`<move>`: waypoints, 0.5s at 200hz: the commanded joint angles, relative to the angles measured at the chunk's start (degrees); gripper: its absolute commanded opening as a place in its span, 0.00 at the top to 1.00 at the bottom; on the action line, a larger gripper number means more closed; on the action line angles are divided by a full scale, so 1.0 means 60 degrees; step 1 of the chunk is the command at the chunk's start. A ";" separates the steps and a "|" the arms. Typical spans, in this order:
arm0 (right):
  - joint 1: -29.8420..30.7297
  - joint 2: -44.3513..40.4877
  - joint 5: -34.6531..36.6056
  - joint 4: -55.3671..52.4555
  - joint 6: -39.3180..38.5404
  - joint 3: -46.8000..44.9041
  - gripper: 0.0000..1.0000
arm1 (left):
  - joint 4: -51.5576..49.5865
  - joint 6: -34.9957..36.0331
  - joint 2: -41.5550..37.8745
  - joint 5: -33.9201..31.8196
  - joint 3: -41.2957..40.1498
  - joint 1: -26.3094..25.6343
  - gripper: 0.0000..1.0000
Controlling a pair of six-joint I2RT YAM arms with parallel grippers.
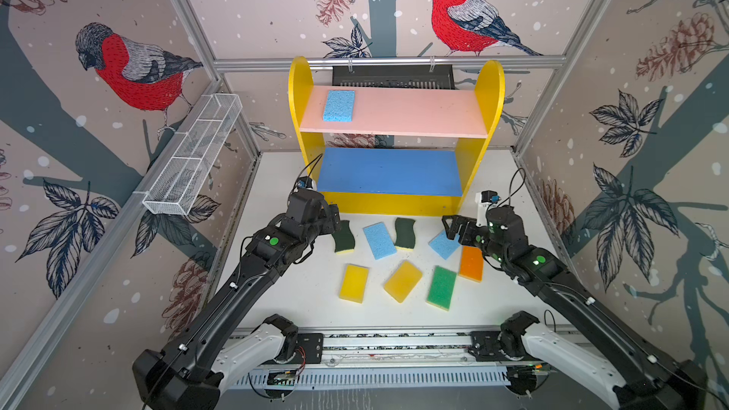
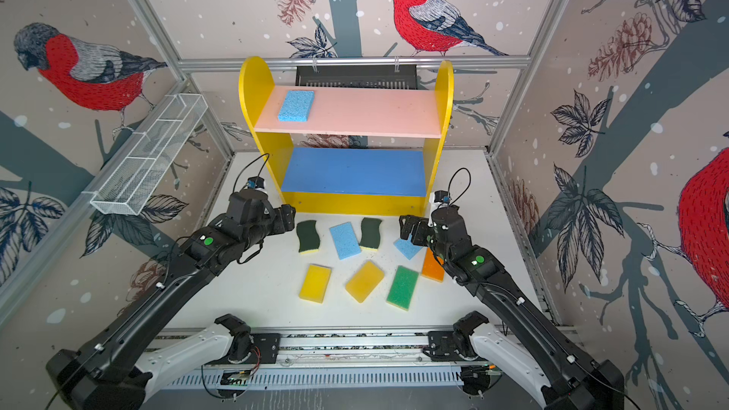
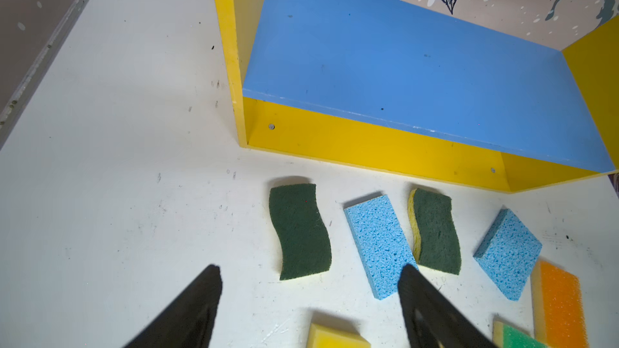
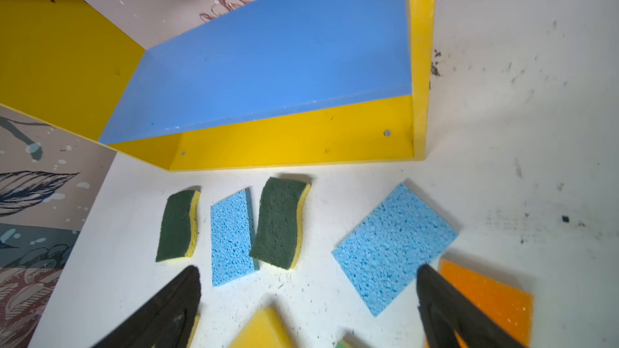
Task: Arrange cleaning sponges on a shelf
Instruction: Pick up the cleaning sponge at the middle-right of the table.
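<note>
left wrist view shows the left gripper point(image 3: 310, 267) with its two black fingers standing apart and nothing between them. just ahead of that gap, flat on the white table point(image 3: 117, 162) with its scouring side up, lies the left dark-green wavy sponge point(image 3: 299, 230); neither finger touches it. to its right come the middle light blue sponge point(image 3: 378, 246), the second dark-green wavy sponge point(image 3: 435, 232) close beside it, and the right light blue sponge point(image 3: 507, 252). these four form a loose row just in front of the shelf point(image 1: 489, 84). in both top views the left gripper hangs at the left end of this row, just beside the left dark-green wavy sponge.

right wrist view shows the right gripper point(image 4: 308, 268) spread wide and empty. the right light blue sponge lies just ahead of one finger, and the orange sponge point(image 4: 492, 296) shows partly behind that fingertip. in a top view this gripper hangs over the far right corner of the right light blue sponge.

nearer the robot lie the left yellow sponge point(image 1: 354, 283), the tilted yellow sponge point(image 1: 402, 281) and the green sponge point(image 1: 441, 287), with the orange sponge at the right end. one more light blue sponge point(image 1: 338, 106) lies flat at the left end of the pink top board point(image 1: 414, 112), well apart from both grippers.
</note>
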 commanded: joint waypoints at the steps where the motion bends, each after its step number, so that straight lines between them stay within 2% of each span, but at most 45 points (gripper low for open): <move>1: 0.0508 0.0121 0.1270 -0.0344 0.1523 -0.0294 0.00 | 0.0379 -0.0155 -0.0127 0.0186 -0.0408 -0.0036 0.16; 44: 0.1548 0.0342 0.2247 -0.0329 0.3698 -0.1013 0.00 | 0.0801 -0.0144 -0.0341 0.0727 -0.1233 -0.0045 0.16; 100: 0.1938 0.1885 0.2278 -0.0524 0.4869 -0.0764 0.00 | 0.1996 -0.0371 -0.0319 0.1234 -0.2426 -0.0045 0.16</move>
